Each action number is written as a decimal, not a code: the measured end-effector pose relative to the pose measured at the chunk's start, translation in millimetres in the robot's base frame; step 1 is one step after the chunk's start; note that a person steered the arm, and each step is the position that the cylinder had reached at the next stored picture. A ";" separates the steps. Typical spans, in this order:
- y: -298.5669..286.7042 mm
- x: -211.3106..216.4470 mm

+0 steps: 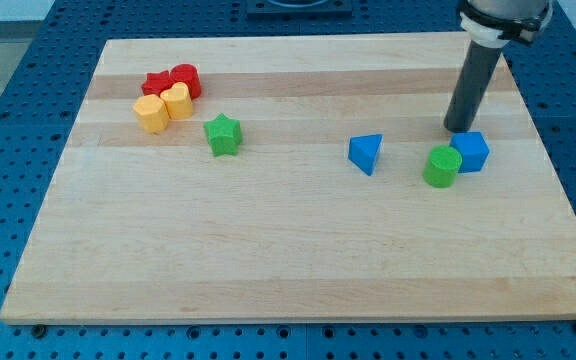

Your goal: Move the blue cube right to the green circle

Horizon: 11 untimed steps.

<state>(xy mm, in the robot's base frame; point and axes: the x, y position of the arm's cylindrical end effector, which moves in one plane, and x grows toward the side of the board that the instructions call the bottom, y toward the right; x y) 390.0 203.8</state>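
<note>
The blue cube is being seen toward the board's 3 o'clock side, lying at about 5 o'clock from my tip, just beside it; contact cannot be told. The green circle is sitting at the cube's 8 o'clock, touching or nearly so, so the task is being judged almost complete. No jaws are being carried: the arm is ending in a plain rod. The rod's upper part is being cut off by the view's top, and the cube's near-left edge is being partly hidden by the circle.
</note>
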 end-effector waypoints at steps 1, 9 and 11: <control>35.2 -10.0; -35.2 66.7; -173.5 108.6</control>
